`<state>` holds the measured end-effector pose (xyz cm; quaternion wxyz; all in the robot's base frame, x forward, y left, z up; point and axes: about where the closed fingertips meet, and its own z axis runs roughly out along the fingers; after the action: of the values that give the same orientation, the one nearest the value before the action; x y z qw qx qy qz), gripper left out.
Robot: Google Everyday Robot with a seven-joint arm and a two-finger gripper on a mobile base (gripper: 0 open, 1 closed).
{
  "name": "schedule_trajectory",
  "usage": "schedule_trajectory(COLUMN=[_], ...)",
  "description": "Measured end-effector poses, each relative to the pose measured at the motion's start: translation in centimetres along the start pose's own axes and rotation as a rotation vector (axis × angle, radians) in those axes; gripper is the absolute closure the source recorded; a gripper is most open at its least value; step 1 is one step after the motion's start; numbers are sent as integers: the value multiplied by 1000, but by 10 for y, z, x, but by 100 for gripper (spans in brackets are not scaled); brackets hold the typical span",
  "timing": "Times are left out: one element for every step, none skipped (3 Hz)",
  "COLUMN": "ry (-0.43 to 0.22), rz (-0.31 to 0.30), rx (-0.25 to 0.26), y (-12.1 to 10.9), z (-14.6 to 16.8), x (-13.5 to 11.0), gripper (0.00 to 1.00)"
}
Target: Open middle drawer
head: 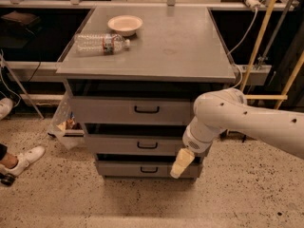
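Grey metal cabinet [142, 56], three drawers: the middle drawer [118, 145] sits second from the top, its small black bar handle [147, 145] at the centre of its front, between the taller top drawer [109, 110] and the lowest drawer [123, 169]. White arm [247, 120] enters from the right, and its cream gripper [182, 163] hangs tilted before the right end of the lowest drawer, just below the middle drawer's right corner and apart from the handle; whether it is open or closed cannot be told. On the surface: a shallow bowl [125, 24] and a plastic water bottle [102, 42] lying on its side just beside it.
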<state>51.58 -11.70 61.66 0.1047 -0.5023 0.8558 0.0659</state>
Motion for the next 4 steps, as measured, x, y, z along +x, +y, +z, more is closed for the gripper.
schedule_trajectory(ry=[0, -36, -75, -116], rz=[0, -49, -246, -304], rx=[0, 71, 232, 306], y=[0, -4, -14, -29], z=[0, 2, 0, -5], x=[0, -1, 8, -5], gripper=[0, 0, 0, 0])
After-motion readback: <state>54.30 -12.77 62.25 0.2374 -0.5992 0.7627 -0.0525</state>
